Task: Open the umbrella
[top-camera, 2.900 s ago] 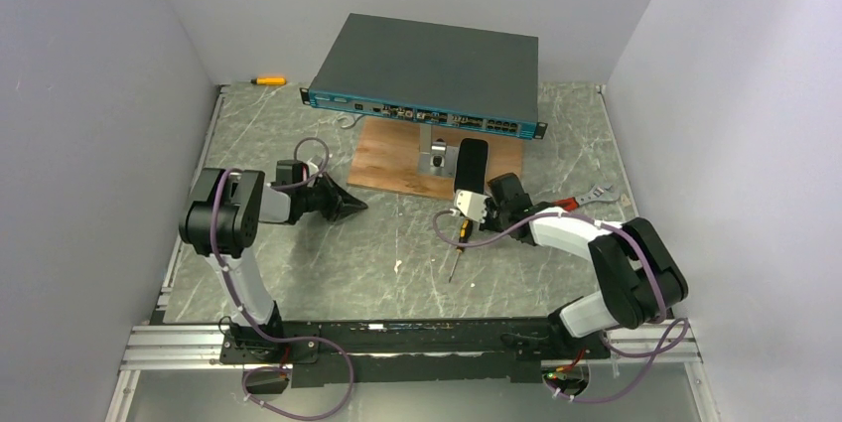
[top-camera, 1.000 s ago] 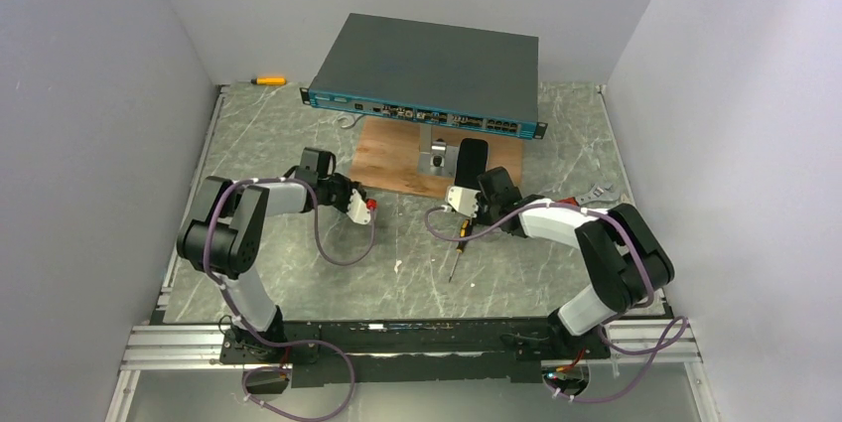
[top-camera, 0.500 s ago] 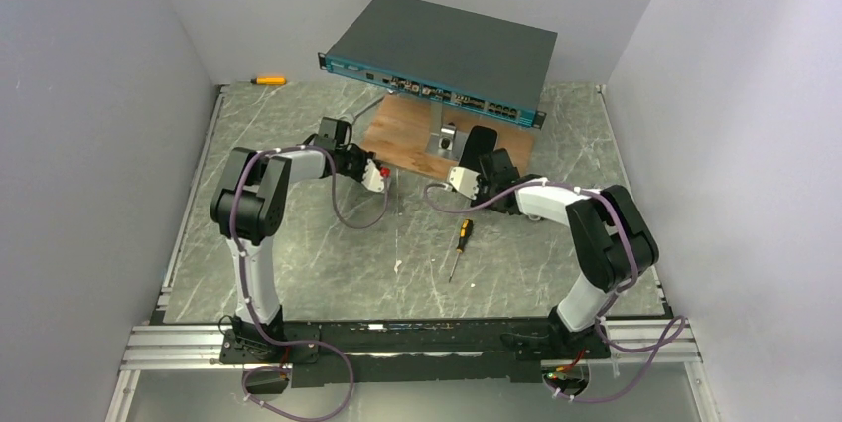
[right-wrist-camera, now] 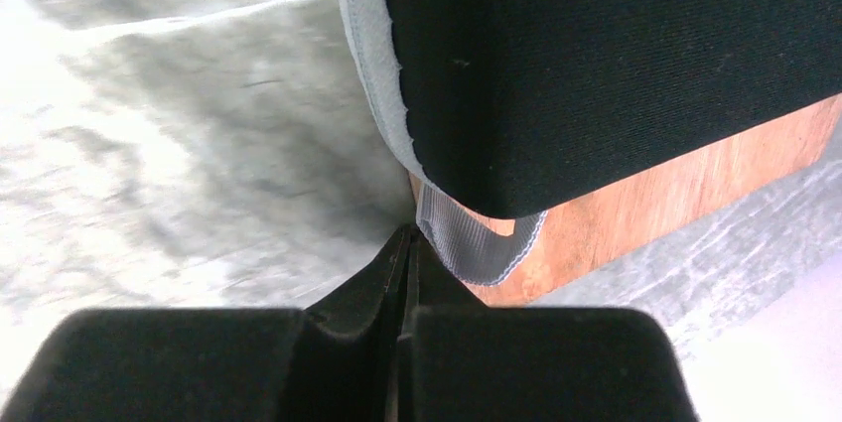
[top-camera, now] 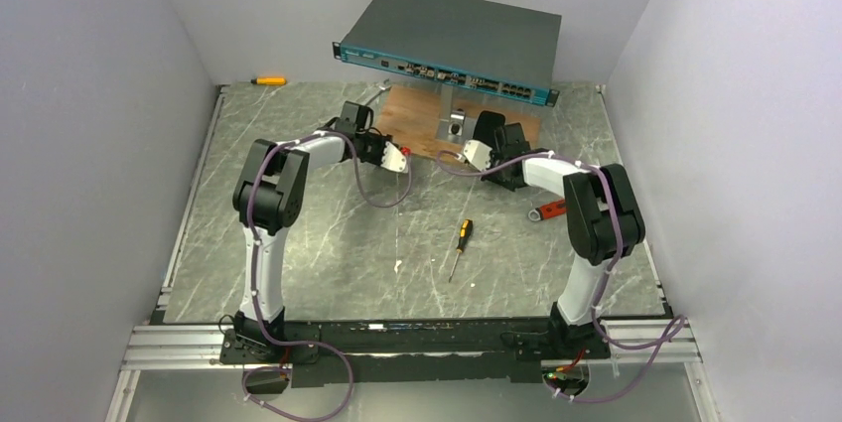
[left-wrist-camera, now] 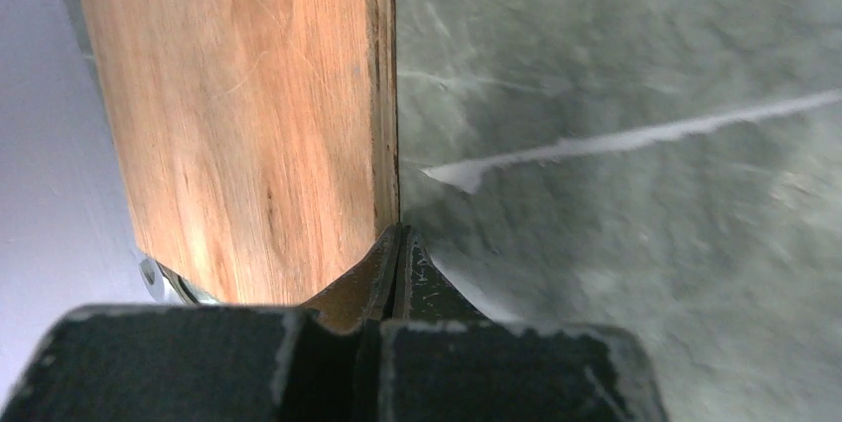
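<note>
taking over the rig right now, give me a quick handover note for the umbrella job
Umbrella: packed, lying on the wooden board, with its grey strap hanging off the board's corner.
Left hand: shut, empty, tips at the board's edge on the side away from the umbrella.
Right hand: shut, empty, tips right beside the strap, not gripping it.
Done: both arms are at the board; nothing is held.
Left: the whole job. Get a grip on the umbrella and open it.
</note>
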Robot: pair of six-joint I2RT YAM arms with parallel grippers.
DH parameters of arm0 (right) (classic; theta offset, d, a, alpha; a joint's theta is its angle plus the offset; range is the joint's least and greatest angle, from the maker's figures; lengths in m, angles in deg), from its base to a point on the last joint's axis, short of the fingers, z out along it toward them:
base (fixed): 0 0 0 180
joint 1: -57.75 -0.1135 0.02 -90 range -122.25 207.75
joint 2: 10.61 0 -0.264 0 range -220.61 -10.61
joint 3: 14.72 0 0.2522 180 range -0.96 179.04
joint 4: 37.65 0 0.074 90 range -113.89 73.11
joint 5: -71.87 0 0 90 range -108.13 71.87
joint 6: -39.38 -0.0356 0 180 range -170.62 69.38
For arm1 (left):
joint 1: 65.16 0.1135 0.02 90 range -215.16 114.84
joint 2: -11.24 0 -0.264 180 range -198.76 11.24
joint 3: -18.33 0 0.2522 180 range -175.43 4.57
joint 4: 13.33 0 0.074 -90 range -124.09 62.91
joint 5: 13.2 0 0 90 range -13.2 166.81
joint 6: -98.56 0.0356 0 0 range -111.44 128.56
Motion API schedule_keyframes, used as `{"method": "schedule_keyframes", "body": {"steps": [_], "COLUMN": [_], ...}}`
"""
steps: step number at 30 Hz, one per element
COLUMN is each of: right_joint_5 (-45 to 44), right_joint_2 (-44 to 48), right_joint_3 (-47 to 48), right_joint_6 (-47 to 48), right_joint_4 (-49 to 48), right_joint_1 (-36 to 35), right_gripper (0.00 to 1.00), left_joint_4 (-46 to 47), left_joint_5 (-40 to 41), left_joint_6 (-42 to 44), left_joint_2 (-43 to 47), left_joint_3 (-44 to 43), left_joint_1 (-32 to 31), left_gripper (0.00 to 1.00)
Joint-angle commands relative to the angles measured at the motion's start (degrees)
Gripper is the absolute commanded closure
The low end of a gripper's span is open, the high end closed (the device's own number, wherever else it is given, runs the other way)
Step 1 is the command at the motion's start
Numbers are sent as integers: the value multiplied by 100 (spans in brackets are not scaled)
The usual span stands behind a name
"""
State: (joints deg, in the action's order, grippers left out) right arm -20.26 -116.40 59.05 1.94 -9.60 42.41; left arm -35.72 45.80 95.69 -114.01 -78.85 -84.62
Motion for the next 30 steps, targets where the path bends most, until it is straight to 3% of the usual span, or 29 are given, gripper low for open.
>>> {"method": "schedule_keyframes", "body": {"steps": [1, 6, 13, 20, 25, 30], "right_joint_5": [-1150, -1263, -1396, -390, 619, 1426], "right_joint_2": [-1033, -1232, -1078, -42, 942, 2019], "right_joint_3": [388, 661, 423, -190, -187, -446], "right_joint_6": [476, 428, 563, 734, 492, 344], "right_joint_4": [-1403, -1517, -1834, -1382, -492, 307], "right_joint_1": [837, 899, 1033, 1101, 964, 853], "right_gripper": [100, 100, 100, 100, 100, 88], "left_joint_4": [2339, 2387, 2742, 2500, 1907, 1023], "left_joint_5": [932, 997, 485, -74, -228, -462], "left_joint_6": [75, -27, 70, -789, -1738, -2442], "left_joint_2": [-1131, -1260, -519, 1051, 2436, 4100], "left_joint_3": [-801, -1038, 172, 1368, 2117, 3120], "left_joint_1": [-352, -470, -689, -715, -622, -460], "left_gripper": [100, 100, 100, 100, 100, 96]}}
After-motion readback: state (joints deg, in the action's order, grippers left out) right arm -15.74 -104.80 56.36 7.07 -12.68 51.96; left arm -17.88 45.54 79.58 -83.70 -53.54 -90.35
